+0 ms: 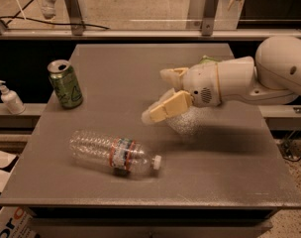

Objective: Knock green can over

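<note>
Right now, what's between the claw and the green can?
Only bare table, the camera view shows. The claw hangs right of the can; the bottle lies nearer the front.

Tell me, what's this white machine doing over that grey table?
A white robot arm reaches in from the side, its two-finger gripper open and hovering above the middle of the grey table, holding nothing. The small green aluminium drink can it means to knock over stands upright near the left edge in this view, apart from the gripper. A clear plastic bottle lies on its side near the front.
</note>
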You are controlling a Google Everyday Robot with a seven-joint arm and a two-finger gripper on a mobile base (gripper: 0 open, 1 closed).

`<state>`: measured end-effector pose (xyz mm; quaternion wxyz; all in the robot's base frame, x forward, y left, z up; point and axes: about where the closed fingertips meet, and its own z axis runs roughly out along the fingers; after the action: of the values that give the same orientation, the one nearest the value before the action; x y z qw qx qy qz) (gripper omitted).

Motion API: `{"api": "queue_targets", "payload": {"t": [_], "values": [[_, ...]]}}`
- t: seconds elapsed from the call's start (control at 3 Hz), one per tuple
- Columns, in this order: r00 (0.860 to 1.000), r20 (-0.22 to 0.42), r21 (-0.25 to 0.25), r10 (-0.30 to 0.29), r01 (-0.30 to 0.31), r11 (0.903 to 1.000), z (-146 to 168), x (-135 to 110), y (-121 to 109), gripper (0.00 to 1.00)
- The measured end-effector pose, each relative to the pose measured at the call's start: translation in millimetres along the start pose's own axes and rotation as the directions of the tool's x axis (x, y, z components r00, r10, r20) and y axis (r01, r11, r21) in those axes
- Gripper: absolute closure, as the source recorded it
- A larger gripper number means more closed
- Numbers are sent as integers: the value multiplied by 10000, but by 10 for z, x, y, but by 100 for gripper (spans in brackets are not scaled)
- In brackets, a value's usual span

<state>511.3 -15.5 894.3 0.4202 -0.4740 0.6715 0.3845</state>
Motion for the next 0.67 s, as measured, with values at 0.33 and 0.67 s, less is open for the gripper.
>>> {"api": "queue_targets", "payload": {"t": [0.33, 0.67], "values": [[9967, 805, 487, -101, 62, 9988, 281, -101, -248, 0], [9860, 1559, 1111, -592, 421, 9929, 885, -388, -418, 0]]}}
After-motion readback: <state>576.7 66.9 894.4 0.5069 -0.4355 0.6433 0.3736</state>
